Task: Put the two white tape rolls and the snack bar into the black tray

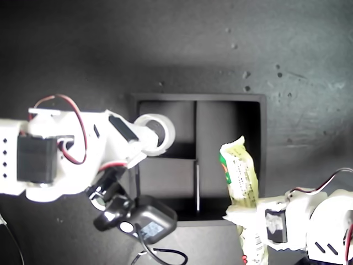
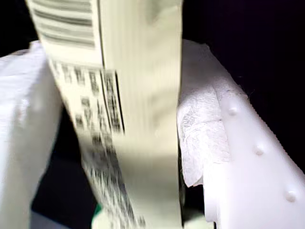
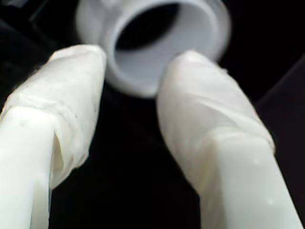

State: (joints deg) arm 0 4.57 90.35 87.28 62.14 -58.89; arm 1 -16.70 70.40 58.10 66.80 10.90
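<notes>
One white tape roll (image 1: 156, 132) (image 3: 157, 62) sits at the black tray's (image 1: 198, 98) small compartment nearest the exterior view's upper left. The other roll is out of view. My second gripper (image 1: 142, 138) (image 3: 136, 71) reaches in from the exterior view's left, and its padded fingers (image 3: 71, 95) stand apart just short of the roll, not clamping it. My first gripper (image 1: 245, 212) (image 2: 143, 143) is shut on the snack bar (image 1: 241, 176) (image 2: 138, 95). The bar's free end sticks out over the tray's long compartment, along the wall on the exterior view's right.
A black camera module with its cable (image 1: 140, 220) hangs off the second arm at the tray's near edge. The tray's other small compartment (image 1: 165, 185) shows bare black floor. Dark speckled tabletop (image 1: 287, 61) surrounds the tray.
</notes>
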